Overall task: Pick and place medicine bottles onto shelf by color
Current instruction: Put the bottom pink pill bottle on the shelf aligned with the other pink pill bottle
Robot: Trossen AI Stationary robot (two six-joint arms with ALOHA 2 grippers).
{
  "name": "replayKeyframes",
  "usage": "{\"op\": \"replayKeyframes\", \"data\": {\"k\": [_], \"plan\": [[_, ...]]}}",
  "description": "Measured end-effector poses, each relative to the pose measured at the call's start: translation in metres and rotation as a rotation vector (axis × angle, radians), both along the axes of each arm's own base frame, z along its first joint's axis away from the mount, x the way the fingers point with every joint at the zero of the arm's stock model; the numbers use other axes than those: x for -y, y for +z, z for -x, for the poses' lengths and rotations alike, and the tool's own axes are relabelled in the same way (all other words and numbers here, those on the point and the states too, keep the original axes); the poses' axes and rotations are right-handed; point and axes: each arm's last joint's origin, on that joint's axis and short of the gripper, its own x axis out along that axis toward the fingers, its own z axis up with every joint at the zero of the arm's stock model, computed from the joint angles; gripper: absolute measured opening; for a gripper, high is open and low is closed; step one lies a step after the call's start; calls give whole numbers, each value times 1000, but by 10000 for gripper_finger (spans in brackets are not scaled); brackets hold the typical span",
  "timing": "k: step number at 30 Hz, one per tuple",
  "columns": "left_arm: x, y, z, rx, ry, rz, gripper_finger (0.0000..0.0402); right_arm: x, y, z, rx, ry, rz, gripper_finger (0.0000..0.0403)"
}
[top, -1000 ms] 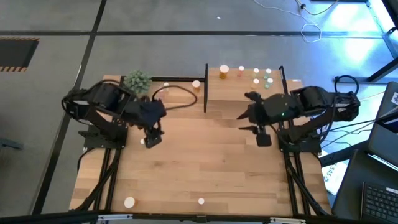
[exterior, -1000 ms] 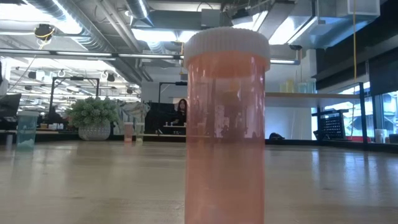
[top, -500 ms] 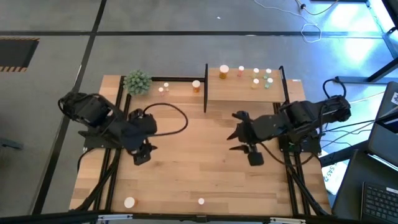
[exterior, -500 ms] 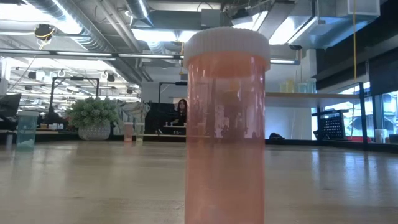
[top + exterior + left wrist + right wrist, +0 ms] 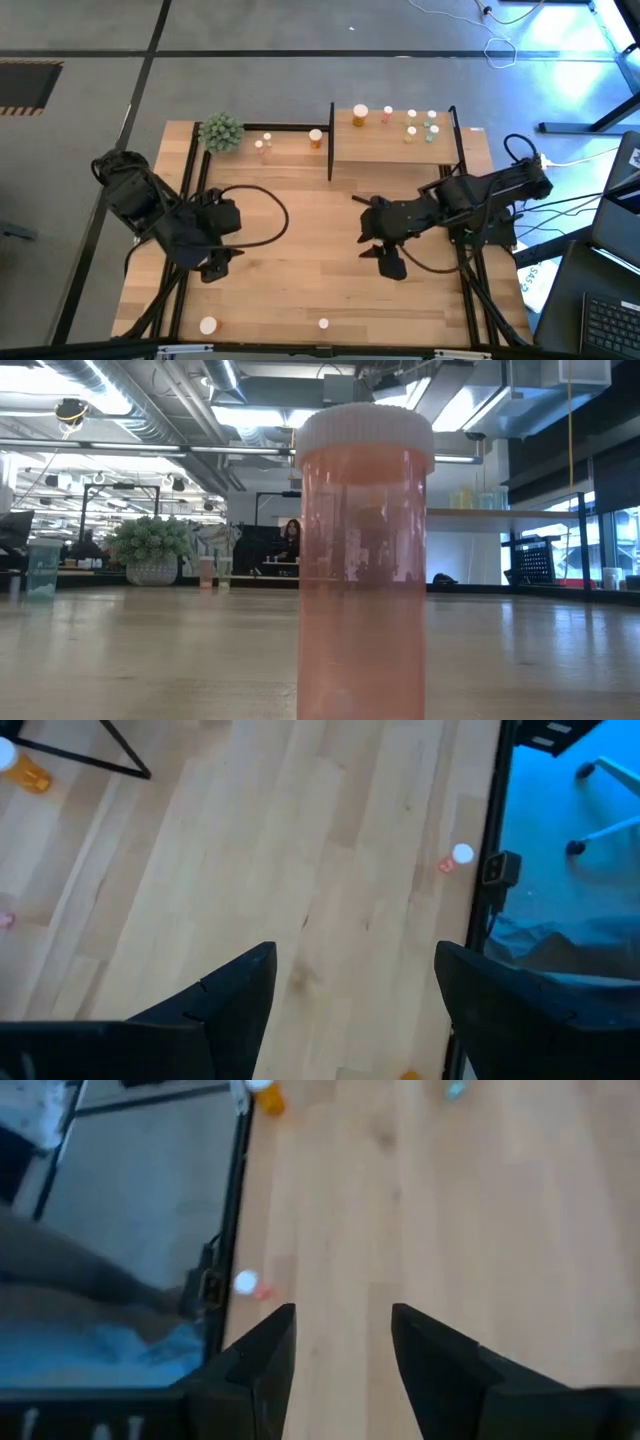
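A small pink-red medicine bottle (image 5: 323, 323) with a white cap stands at the table's near edge and fills the low view (image 5: 365, 560). A larger orange bottle (image 5: 208, 325) stands at the near left. The shelf (image 5: 392, 147) at the far right carries several bottles, and three more (image 5: 267, 139) stand left of it. My left gripper (image 5: 214, 267) hangs open over the table's left half, its fingers (image 5: 250, 982) apart over bare wood. My right gripper (image 5: 384, 258) hangs open over the middle right. The pink-red bottle (image 5: 248, 1285) stands to the near left of it.
A green plant ball (image 5: 221, 131) sits at the far left corner. Black shelf posts (image 5: 331, 140) stand at the far middle. A small black camera box (image 5: 496, 868) sits at the near edge beside the pink-red bottle (image 5: 460, 854). Bare wood lies between the arms.
Both grippers have come toward the table's near edge, staying open. The left one has swung near and a little left. The right one has moved near and left, sunk somewhat and rolled. No bottle has moved.
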Motion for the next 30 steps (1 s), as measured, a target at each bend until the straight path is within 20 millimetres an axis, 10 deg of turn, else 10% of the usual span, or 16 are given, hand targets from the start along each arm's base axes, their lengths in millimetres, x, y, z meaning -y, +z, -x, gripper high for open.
{"op": "replayKeyframes", "data": {"k": [15, 30], "plan": [[22, 0, 16, 13, -73, 5, 268, -39, -42, -40, -111, 184, -168, 168], [40, -24, 17, -5, 72, 41, 268, -43, -26, -42, -14, 231, -135, 158]]}}
